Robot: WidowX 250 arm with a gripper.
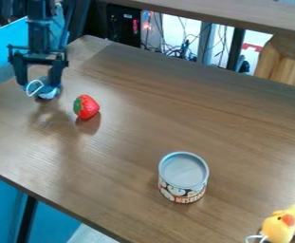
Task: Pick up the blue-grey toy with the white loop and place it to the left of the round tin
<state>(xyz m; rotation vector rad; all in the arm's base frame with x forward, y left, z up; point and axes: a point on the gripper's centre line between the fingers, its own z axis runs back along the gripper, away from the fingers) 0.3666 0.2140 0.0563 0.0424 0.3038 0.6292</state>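
Note:
At the upper left, the black gripper (41, 85) hangs low over the table. Between its fingertips is a small blue toy (50, 91) with a white loop, and the fingers are open around it. Just right of the gripper, a red toy strawberry (88, 107) with a green top lies on the wood. A can (183, 178) with a grey top and a printed label stands upright near the middle of the front. In the lower right corner is a yellow plush duck (281, 228) with an orange beak and a white loop.
The brown wooden table (137, 128) slants across the view, its front edge running from the left to the bottom. Behind it are cables (175, 50), a dark box (123, 26) and a wooden stool (282, 61).

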